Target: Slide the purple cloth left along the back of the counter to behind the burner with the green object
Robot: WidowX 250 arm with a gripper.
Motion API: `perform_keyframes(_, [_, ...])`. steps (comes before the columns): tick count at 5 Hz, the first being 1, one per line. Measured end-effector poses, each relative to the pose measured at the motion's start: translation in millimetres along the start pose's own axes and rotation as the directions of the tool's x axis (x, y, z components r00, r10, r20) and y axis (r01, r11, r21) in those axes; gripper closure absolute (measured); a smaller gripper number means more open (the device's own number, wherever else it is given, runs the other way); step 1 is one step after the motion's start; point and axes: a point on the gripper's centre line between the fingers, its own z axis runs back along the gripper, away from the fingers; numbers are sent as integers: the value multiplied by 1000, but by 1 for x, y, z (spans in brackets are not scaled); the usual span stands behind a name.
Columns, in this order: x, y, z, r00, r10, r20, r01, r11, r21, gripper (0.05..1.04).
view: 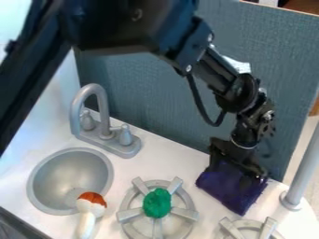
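At the right, the black gripper [240,163] points down over a dark purple cloth [232,189], touching its upper part. The cloth lies bunched on the white counter near the blue back wall, and part of it is hidden behind the gripper. A green lumpy object [157,203] rests on the middle of the grey burner [130,214]. By the sink's lower right rim is a white object with an orange-red top [92,205].
The round grey sink [68,175] is at the left, with a grey faucet [105,116] behind it. A second burner [266,227] is at the lower right, near an upright grey pole [300,170]. The blue wall [156,88] stands close behind the counter.
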Motion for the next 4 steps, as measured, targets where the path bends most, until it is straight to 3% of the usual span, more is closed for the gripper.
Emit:
perform_keyframes(2, [13,-9,-32,996,26,-80,-26,1000,-3,85])
perform_keyframes(4, [15,-1,-43,993,28,-113,-20,998,63,84])
